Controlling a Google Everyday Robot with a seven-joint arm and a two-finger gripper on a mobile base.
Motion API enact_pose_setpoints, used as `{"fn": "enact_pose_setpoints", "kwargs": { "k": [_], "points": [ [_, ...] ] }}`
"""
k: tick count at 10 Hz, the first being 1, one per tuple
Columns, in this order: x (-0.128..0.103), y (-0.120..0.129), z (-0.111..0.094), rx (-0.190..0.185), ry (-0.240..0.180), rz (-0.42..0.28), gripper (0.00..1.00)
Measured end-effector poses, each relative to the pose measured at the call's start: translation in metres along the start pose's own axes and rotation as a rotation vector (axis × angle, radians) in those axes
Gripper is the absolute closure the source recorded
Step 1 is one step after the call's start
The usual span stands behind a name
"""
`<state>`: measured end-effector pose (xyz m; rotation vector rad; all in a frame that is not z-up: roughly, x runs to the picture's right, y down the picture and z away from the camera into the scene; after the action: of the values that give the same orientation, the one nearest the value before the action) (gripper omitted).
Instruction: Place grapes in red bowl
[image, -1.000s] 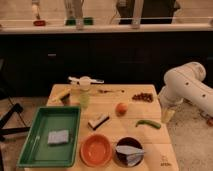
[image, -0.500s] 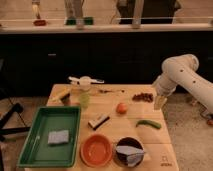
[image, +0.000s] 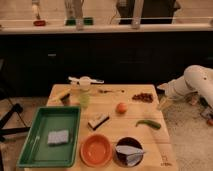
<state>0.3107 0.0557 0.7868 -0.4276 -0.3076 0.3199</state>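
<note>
Camera view: hand (image: 162, 103) near knobbly grapes (image: 143, 97)

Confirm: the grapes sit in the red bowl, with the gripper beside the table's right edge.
Wrong: the camera view shows the grapes on the table, near its right edge; the red bowl is empty. The gripper is beside that edge.

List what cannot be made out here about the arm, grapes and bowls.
Camera view, gripper: beside the table's right edge, right of the grapes; its arm is cut off by the frame's right edge.
Camera view, grapes: berries too small to count.
Camera view, dark bowl: a grey-blue piece hides part of its inside.
</note>
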Motion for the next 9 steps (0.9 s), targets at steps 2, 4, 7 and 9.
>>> {"fn": "enact_pose_setpoints", "kwargs": {
  "k": [2, 4, 7, 9],
  "points": [
    [-0.002, -0.001, 0.001, 0.000, -0.001, -0.003, 0.20],
    [-0.002, -0.001, 0.000, 0.000, -0.002, -0.003, 0.20],
    [0.004, -0.007, 0.004, 0.054, 0.017, -0.047, 0.20],
    [0.011, -0.034, 0.015, 0.141, 0.053, -0.103, 0.20]
  ]
}}
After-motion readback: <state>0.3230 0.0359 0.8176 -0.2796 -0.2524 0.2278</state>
